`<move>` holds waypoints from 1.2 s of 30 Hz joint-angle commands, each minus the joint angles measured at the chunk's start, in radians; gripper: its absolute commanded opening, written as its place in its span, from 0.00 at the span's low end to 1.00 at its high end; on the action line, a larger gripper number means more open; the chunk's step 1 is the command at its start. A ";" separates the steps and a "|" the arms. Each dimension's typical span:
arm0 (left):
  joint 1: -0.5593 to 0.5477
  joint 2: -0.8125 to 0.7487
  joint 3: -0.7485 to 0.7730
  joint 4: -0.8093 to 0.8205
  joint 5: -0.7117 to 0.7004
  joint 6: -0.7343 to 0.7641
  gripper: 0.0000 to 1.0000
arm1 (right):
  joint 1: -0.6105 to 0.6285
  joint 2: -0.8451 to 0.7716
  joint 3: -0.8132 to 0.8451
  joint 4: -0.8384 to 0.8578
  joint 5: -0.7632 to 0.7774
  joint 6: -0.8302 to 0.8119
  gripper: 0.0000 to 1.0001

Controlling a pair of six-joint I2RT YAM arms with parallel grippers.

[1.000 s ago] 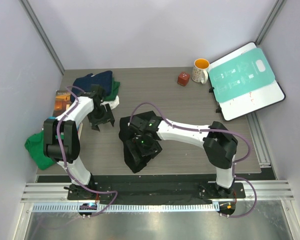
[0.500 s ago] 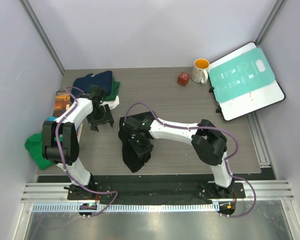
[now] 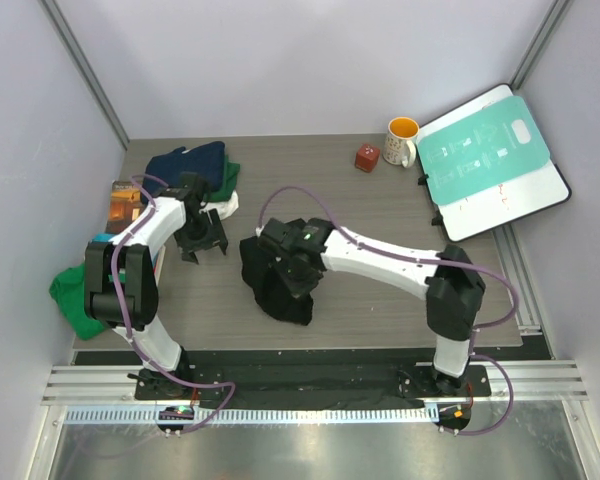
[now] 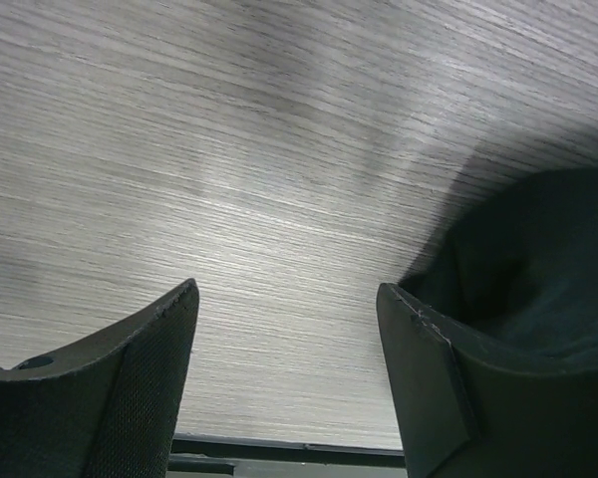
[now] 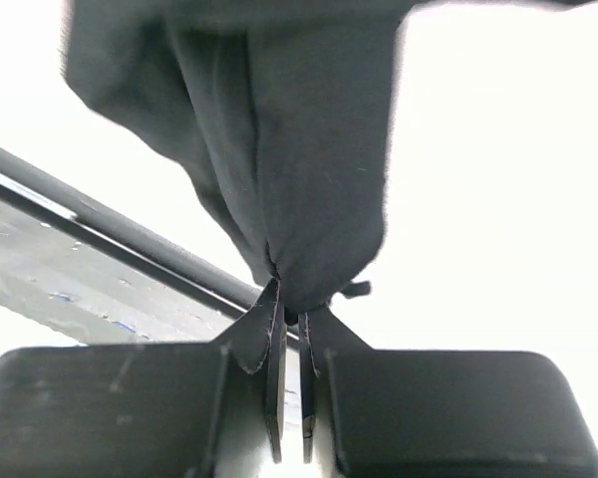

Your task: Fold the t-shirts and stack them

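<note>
A crumpled black t-shirt (image 3: 276, 292) lies mid-table near the front. My right gripper (image 3: 297, 272) is over it, shut on a pinched fold of the black cloth (image 5: 299, 169), which bunches up from the fingertips of that gripper (image 5: 291, 311). My left gripper (image 3: 202, 240) hovers open over bare table to the shirt's left, nothing between its fingers (image 4: 159, 339). The black t-shirt's edge (image 4: 548, 249) shows past its right finger. A navy t-shirt (image 3: 190, 163) lies on a green one (image 3: 232, 176) at the back left. Another green t-shirt (image 3: 75, 295) hangs off the table's left edge.
An orange-lined mug (image 3: 403, 140) and a small red cube (image 3: 367, 157) stand at the back right. A teal-and-white board (image 3: 490, 160) overhangs the right corner. A brown picture book (image 3: 125, 205) lies at the left edge behind the left arm.
My right gripper has shut on the black t-shirt and moved up and slightly back, pulling the cloth into a tighter bunch. The left arm has stayed in place, still open.
</note>
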 commanded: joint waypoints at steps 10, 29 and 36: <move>0.016 -0.100 -0.013 0.050 0.012 -0.011 0.72 | -0.320 -0.040 0.965 -0.290 0.112 -0.251 0.01; 0.019 -0.195 -0.047 0.047 0.056 -0.031 0.73 | -0.378 -0.200 1.049 0.409 -0.223 -0.070 0.01; 0.019 -0.192 -0.081 0.073 0.084 -0.046 0.72 | -0.411 -0.279 0.960 0.465 -0.270 0.008 0.01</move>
